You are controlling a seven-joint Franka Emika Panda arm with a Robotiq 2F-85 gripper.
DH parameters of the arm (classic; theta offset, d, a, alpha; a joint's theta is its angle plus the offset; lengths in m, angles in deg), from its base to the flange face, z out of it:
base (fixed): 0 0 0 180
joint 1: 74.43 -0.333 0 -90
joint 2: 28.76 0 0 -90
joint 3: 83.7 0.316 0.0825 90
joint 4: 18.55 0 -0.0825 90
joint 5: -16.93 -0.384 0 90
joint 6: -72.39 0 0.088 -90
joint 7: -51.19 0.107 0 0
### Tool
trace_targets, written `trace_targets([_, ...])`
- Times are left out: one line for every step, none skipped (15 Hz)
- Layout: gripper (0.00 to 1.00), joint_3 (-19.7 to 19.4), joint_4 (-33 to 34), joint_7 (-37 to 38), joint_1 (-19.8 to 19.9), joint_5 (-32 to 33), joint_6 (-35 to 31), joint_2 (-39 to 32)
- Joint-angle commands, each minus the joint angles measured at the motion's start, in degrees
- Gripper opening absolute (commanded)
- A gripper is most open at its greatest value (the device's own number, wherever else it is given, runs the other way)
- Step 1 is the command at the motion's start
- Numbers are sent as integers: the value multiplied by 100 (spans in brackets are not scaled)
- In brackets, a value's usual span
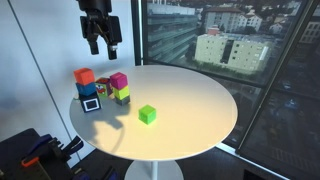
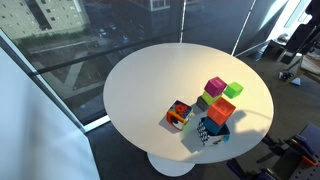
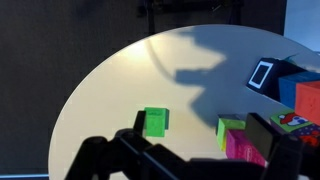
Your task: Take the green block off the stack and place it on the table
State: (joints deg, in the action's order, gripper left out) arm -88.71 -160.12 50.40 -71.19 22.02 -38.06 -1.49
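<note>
The green block (image 1: 148,115) lies alone on the round white table (image 1: 200,100), apart from the other cubes. It also shows in the wrist view (image 3: 155,121) and in an exterior view (image 2: 235,90). The stack (image 1: 120,88) is a magenta cube on a similar green cube, and it also shows in the wrist view (image 3: 243,143). My gripper (image 1: 101,47) hangs high above the table's far left edge, open and empty. In the wrist view its dark fingers (image 3: 190,165) fill the bottom edge.
An orange-red cube (image 1: 84,76) sits on a blue cube (image 1: 91,101) near the table's edge, next to the stack. A small multicoloured toy (image 2: 180,115) lies beside them. Large windows stand behind the table. Dark equipment (image 1: 30,150) stands on the floor.
</note>
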Motion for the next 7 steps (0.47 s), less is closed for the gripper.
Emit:
trace_targets([100,45,8,-19,47,-21,9,-12])
trace_targets([100,46,7,-19,47,-20,9,-20])
trace_targets([100,47,7,-19,46,-20,9,-29])
trace_targets([100,50,7,-18,46,-20,9,-37])
trace_targets([100,50,7,-18,46,-20,9,-39])
trace_targets([100,50,7,-18,46,-20,9,-39])
trace_targets([100,50,7,-18,46,-20,9,-39])
